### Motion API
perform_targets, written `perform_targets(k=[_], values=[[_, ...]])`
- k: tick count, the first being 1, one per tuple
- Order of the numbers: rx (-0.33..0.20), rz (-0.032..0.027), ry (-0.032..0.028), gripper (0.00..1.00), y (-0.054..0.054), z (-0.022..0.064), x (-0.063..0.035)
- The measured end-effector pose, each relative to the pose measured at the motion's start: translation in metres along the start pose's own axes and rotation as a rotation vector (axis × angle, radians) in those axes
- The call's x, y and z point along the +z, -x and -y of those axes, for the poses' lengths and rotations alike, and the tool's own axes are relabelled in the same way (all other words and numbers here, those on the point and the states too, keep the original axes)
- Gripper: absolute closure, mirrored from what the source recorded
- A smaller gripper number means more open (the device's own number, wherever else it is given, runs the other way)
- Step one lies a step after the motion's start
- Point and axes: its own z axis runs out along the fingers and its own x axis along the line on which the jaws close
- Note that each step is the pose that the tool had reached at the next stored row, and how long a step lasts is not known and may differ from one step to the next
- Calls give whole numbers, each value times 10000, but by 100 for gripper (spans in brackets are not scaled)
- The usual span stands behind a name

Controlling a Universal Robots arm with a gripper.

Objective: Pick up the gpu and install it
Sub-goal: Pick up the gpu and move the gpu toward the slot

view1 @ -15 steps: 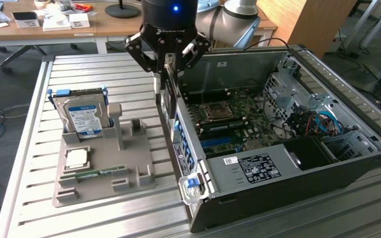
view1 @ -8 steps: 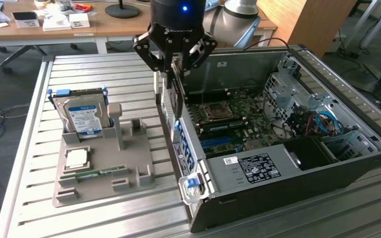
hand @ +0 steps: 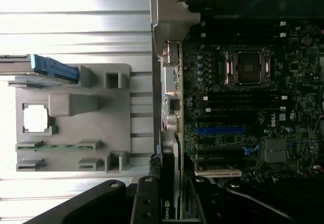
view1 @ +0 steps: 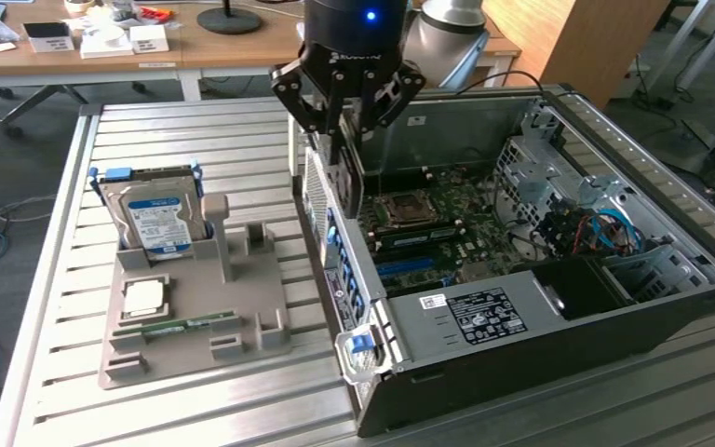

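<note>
Slatted metal bench (view1: 183,410), open PC case (view1: 655,307) on it. My fingers (hand: 147,203) are clamped on the gpu (view1: 347,182). The card hangs straight below them (long axis roughly upright, I judge), at the case's rear wall, beside the motherboard (view1: 445,214), not seated.

Lit brightly and evenly from overhead, with soft, faint shadows on the ribbed metal bench (view1: 196,130). Hard glare off its slats, blown almost to white beside the grey tray (hand: 101,127) in the wrist view. Far dimmer inside the open computer case (view1: 544,363), with deep shade under its walls and across the motherboard (view1: 445,209). Near-black, with little detail, at the claw (view1: 343,130) and the clamped gpu (hand: 167,209). Small blue glow high on the arm (view1: 368,15).
</note>
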Motion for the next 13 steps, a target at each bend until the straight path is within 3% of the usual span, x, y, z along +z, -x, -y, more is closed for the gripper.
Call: perform_targets(k=[13], values=[[1,0,0,73,341,-18,7]])
